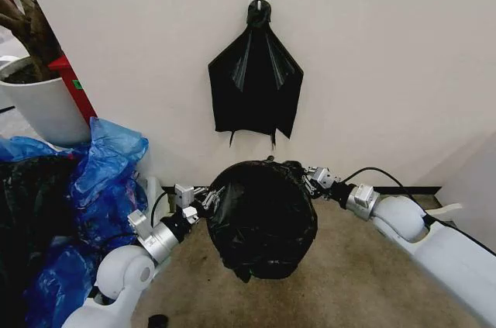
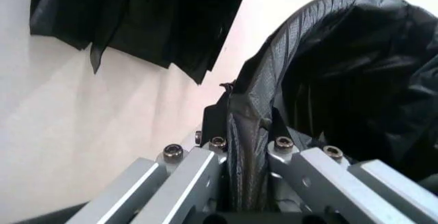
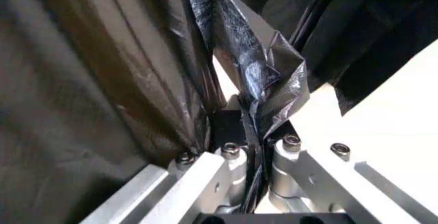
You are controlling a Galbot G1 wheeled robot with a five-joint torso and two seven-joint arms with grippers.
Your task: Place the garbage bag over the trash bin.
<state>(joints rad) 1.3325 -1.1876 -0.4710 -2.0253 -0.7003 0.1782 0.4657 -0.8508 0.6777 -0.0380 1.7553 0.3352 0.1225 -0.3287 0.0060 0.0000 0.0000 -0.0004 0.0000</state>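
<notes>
The garbage bag [image 1: 262,218] is a glossy black wrinkled sack, held stretched into a round shape low in front of the wall. My left gripper [image 1: 208,198] is shut on its left edge, and my right gripper [image 1: 312,178] is shut on its upper right edge. In the left wrist view the bag [image 2: 356,80] balloons out beyond the left gripper [image 2: 246,147], with a fold of film pinched between the jaws. The right wrist view shows the right gripper [image 3: 250,147] clamping a crumpled strip of the bag [image 3: 253,75]. The trash bin is hidden.
A fan-shaped black bunch [image 1: 256,88] hangs from a wall hook above the bag. Bright blue plastic bags [image 1: 108,181] pile up at the left, beside a white planter pot [image 1: 43,107] with a trunk. Brown floor [image 1: 364,274] lies open at the right.
</notes>
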